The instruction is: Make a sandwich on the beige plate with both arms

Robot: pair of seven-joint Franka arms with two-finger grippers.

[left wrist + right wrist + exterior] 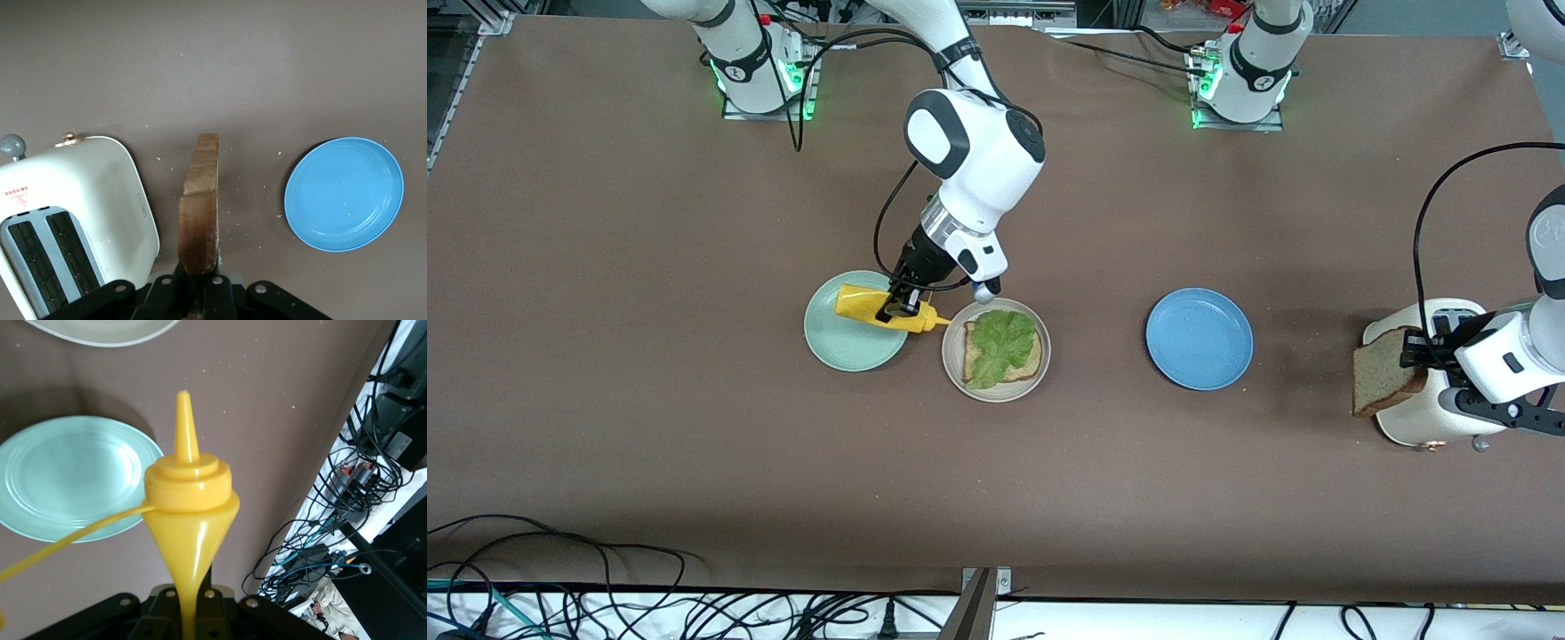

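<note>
A half-built sandwich (1002, 350) sits on the beige plate (954, 357) near the middle of the table (649, 400): one bread slice lying flat with a ruffled lettuce leaf (1000, 342) spread over it, and no top slice yet. The right claw (898, 305) is clamped on a yellow squeeze bottle (871, 307), held tipped on its side over the mint green plate (845, 342), its nozzle aimed toward the beige plate just beside it. Toward the left arm's end of the table, the left claw (1414, 348) is clamped on the top edge of a second bread slice (1383, 369), holding it upright on edge beside the cream toaster (80, 207). A blue plate (1199, 338) lies bare between the toaster and the beige plate.

The slice looks light, stiff enough to hang in a pinch at its edge, yet crumbly; a hard squeeze would likely dent or tear it, so the crust is the soundest place to hold. It will need turning flat before it goes down, and the loose leaf could slide or bunch under a careless landing. The bottle looks soft-walled, and is best gripped around its body as it is here.
</note>
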